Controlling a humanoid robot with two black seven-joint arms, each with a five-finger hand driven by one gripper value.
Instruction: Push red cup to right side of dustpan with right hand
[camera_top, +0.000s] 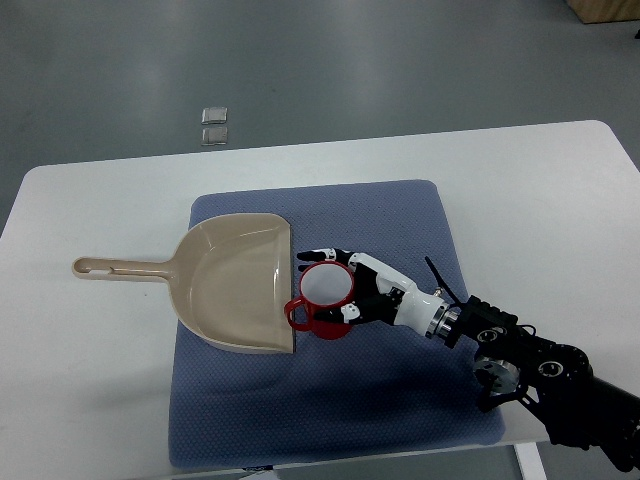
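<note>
A red cup (322, 298) with a white inside stands upright on the blue mat (400, 400), right beside the open right edge of the beige dustpan (235, 280). Its handle points left toward the pan's mouth. My right hand (345, 285) comes in from the lower right and is around the cup: its black-tipped fingers reach nearly straight along the far side and the thumb sits at the cup's near side. The dustpan lies flat, with its handle (115, 268) stretching left onto the white table. The left arm does not show.
The white table (540, 200) carries the blue mat in its middle. Bare mat lies to the right of and behind the cup. Two small grey squares (214, 124) lie on the floor beyond the table's far edge.
</note>
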